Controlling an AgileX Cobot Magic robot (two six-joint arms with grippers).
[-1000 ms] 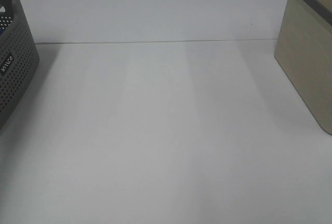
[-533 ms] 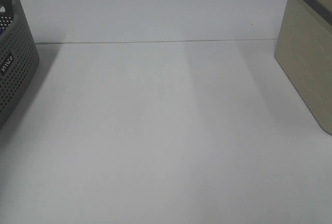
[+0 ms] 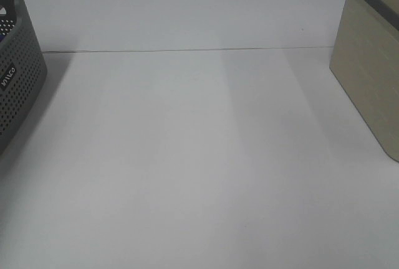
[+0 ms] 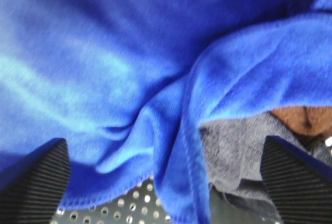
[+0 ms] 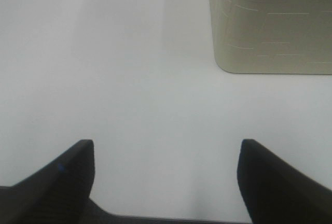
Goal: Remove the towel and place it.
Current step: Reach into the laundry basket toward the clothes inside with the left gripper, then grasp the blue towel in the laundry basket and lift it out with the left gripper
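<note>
The royal-blue plush towel [image 4: 129, 63] fills the left wrist view, crumpled in folds over a perforated grey basket floor [image 4: 129, 206]. My left gripper [image 4: 163, 146] is open, its two dark ribbed fingers [image 4: 36, 182] standing on either side of a towel fold, close above it. A grey cloth [image 4: 233, 146] and something brown [image 4: 298, 117] lie beside the towel. My right gripper [image 5: 167, 143] is open and empty above the bare white table [image 5: 129, 79]. Neither gripper shows in the exterior high view.
A dark grey perforated basket [image 3: 15, 82] stands at the table's left edge. A beige box [image 3: 368, 76] stands at the right edge and also shows in the right wrist view [image 5: 270, 22]. A seam [image 3: 187, 50] crosses the white table.
Only faint shadows on the table have shifted slightly; nothing else visibly changed.
</note>
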